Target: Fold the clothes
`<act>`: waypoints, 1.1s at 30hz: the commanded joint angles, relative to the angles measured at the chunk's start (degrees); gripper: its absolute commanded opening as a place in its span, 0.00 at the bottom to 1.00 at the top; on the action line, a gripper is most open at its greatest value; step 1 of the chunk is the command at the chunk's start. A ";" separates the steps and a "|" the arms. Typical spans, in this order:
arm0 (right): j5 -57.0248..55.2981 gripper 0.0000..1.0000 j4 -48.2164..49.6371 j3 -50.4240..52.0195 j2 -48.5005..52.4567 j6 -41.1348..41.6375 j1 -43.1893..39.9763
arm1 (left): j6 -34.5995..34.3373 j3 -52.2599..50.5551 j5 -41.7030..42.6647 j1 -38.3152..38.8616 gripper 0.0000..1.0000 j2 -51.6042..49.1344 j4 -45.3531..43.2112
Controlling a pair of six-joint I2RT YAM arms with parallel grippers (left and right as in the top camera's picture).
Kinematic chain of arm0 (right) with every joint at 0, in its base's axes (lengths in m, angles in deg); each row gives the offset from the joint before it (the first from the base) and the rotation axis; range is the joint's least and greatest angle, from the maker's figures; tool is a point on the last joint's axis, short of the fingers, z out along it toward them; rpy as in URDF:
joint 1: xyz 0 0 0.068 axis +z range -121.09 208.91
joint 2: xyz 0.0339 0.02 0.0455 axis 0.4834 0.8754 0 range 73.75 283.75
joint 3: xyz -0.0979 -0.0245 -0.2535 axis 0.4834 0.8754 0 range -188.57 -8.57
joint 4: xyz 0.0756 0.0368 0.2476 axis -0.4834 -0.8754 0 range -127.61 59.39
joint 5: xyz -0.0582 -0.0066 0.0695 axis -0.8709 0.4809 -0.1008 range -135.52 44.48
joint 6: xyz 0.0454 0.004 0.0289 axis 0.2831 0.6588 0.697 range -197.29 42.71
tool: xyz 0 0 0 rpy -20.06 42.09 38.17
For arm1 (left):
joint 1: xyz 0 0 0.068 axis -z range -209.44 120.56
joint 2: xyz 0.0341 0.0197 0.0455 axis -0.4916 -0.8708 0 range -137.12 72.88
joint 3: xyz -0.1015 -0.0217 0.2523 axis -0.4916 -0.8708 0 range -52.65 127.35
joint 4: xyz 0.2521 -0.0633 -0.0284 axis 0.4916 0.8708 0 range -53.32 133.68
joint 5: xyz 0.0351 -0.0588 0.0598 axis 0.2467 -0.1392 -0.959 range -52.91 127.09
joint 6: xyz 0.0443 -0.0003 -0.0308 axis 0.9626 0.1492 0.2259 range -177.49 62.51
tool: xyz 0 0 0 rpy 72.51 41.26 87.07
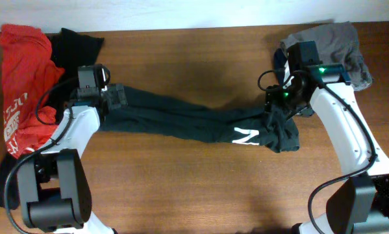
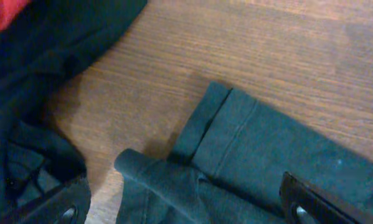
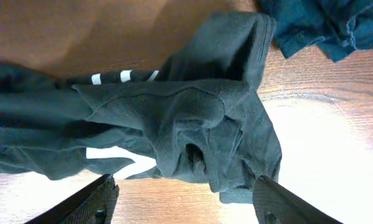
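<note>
The large black T-shirt (image 1: 181, 120) with white letters (image 1: 246, 136) lies bunched in a long band across the table's middle. My left gripper (image 1: 113, 97) is over its left end. In the left wrist view the jaws (image 2: 186, 214) are wide open with a sleeve and folded cloth (image 2: 236, 149) between them. My right gripper (image 1: 282, 107) is over the crumpled right end. In the right wrist view the jaws (image 3: 186, 205) are wide open, with the bunched cloth (image 3: 192, 124) just beyond the fingertips.
A red garment (image 1: 22, 78) and a plain black one (image 1: 74, 45) lie at the far left. A grey garment (image 1: 334, 39) lies at the back right, with a navy one (image 3: 323, 25) beside it. The wooden table (image 1: 194, 188) shows in front.
</note>
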 commanded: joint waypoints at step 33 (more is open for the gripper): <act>5.75 0.10 9.90 -1.55 11.47 -3.43 -0.48 | 1.20 2.21 0.42 -0.37 0.98 -0.20 2.12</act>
